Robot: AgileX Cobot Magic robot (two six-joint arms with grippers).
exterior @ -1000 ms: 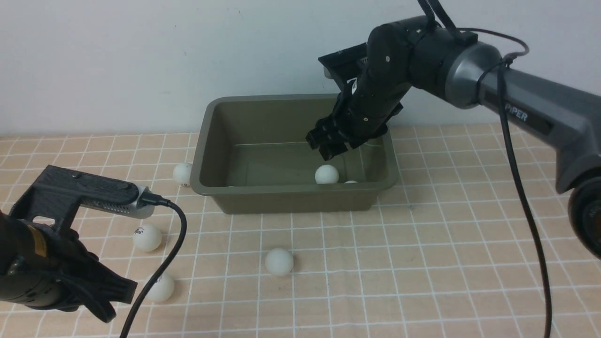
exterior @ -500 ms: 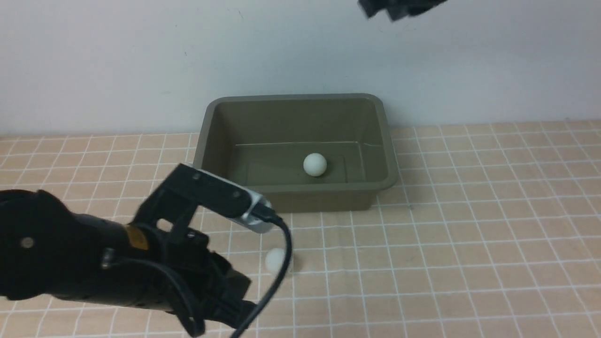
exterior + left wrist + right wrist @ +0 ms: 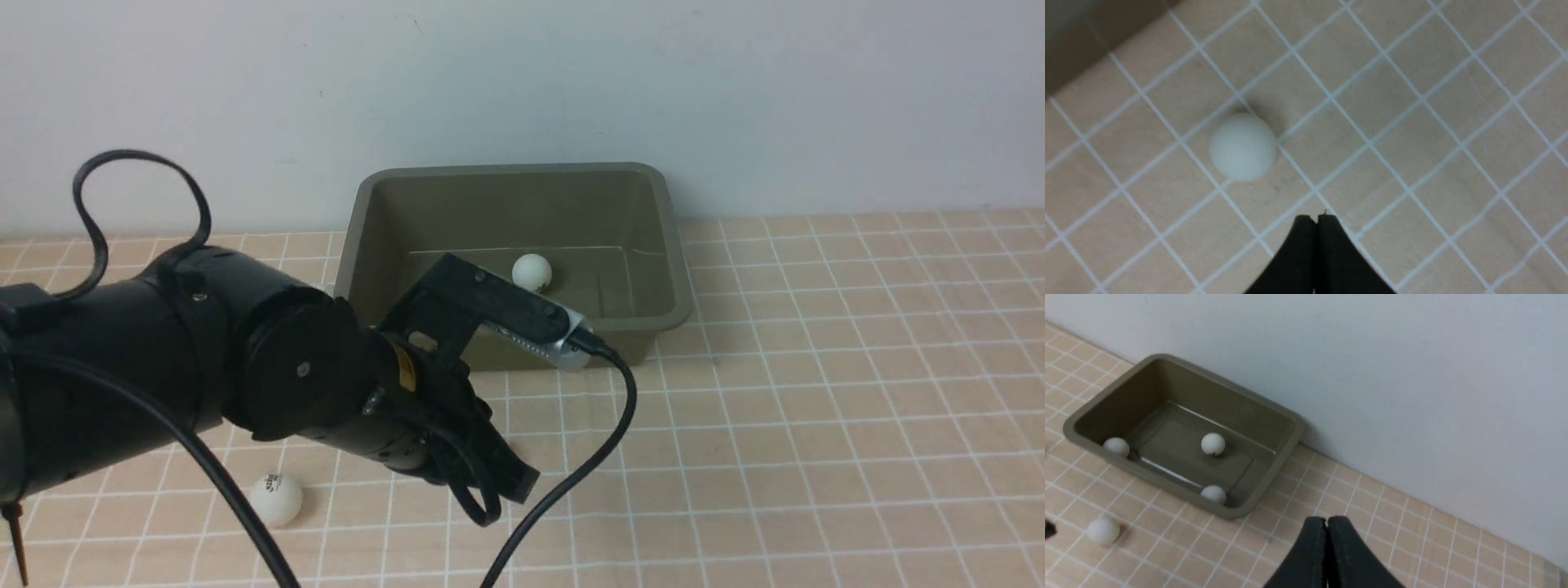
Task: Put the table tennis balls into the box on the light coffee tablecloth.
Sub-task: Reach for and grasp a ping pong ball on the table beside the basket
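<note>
A plain pale wall backs the tabletop, which is spread with the light coffee tablecloth (image 3: 816, 408). The left fingers (image 3: 1306, 239) are clenched together on nothing. They hang over a table tennis ball (image 3: 1243, 147) that lies on the cloth near their tips but apart from them.

A second ago this arm sat low at 8 o'clock in the front view. It has since swung to the middle, with the forearm reaching in from 9 o'clock, the wrist tipped down and its camera bracket in front of the near wall of the box (image 3: 673, 245).

The right fingers (image 3: 1316, 543) are clenched and empty too. A second ago they stood spread inside the box above a ball. Now that arm has left the front view and looks down on the box from high up, so we judge that drop finished.

The box stands at 12 o'clock on the cloth, against the wall, and three balls (image 3: 1213, 443) rest in it. A logo ball (image 3: 276, 500) waits at 7 o'clock from the box. We reckon the left fingers must spread before they descend.
</note>
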